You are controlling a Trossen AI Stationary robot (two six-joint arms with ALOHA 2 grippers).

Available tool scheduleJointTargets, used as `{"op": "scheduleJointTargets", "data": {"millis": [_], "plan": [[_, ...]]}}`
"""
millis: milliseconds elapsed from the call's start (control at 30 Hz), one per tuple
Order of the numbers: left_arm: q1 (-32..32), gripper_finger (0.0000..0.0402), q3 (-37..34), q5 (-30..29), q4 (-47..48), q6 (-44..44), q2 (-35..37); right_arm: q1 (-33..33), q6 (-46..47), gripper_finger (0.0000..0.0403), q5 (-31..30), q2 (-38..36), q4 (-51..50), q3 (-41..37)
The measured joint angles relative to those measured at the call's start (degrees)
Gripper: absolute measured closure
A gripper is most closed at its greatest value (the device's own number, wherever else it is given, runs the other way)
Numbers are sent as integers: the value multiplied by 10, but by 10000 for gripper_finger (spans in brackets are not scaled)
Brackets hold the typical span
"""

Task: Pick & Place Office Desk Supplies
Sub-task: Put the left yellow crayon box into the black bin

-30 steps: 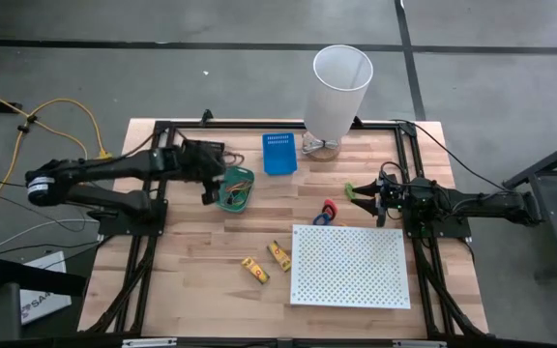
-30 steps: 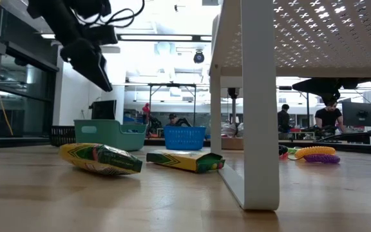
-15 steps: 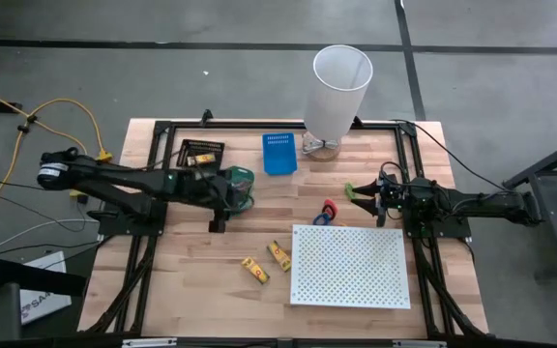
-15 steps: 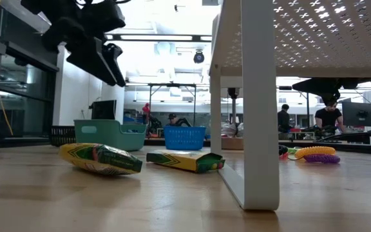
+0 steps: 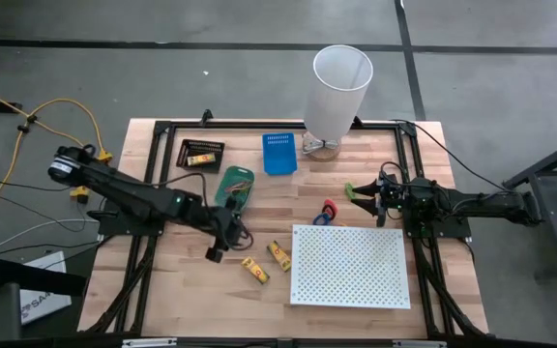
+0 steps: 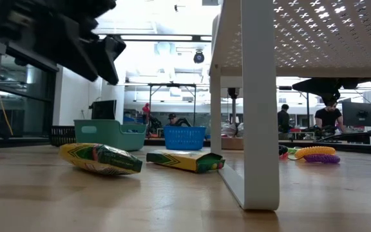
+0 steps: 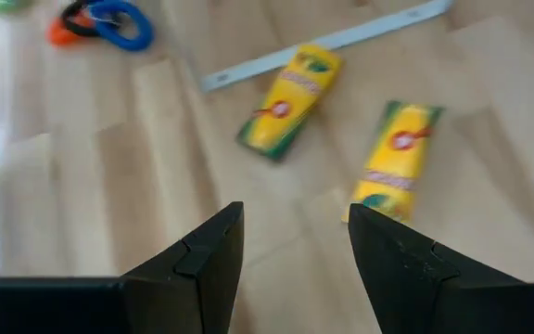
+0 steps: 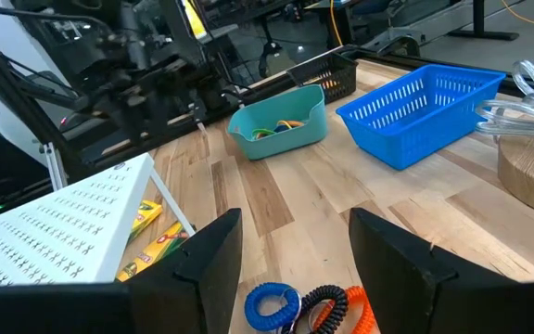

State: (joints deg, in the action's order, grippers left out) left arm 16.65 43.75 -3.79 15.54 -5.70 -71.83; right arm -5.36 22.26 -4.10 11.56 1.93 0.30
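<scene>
Two yellow packs (image 7: 289, 113) lie just ahead of the left gripper (image 7: 290, 243), fingers apart and empty, presumably lining up a pick; the right gripper (image 8: 295, 243) waits open.

My left gripper (image 5: 217, 244) hangs over the table (image 5: 182, 290) middle-left, jaws apart, two packs (image 5: 254, 270) just right of it. A third pack sits in the tray (image 5: 201, 155) near the far-left corner. Bowl (image 5: 234, 188) right of the tray, basket (image 5: 278, 153) and bin (image 5: 337, 92) along the far edge. Board (image 5: 349, 266) near-right; coils (image 5: 326, 211) at its far-left corner. Right gripper (image 5: 367, 194) beside them.
</scene>
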Motion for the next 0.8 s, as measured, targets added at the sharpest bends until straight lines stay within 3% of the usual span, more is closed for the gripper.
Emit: {"op": "scheduleJointTargets", "data": {"millis": [233,667,800], "plan": [[8,215,0,50,5,40,0,0,0,215,0,0,0,0],[8,215,2,50,9,42,-1,0,0,215,0,0,0,0],[8,215,32,44,26,41,-25,0,0,215,0,0,0,0]]}}
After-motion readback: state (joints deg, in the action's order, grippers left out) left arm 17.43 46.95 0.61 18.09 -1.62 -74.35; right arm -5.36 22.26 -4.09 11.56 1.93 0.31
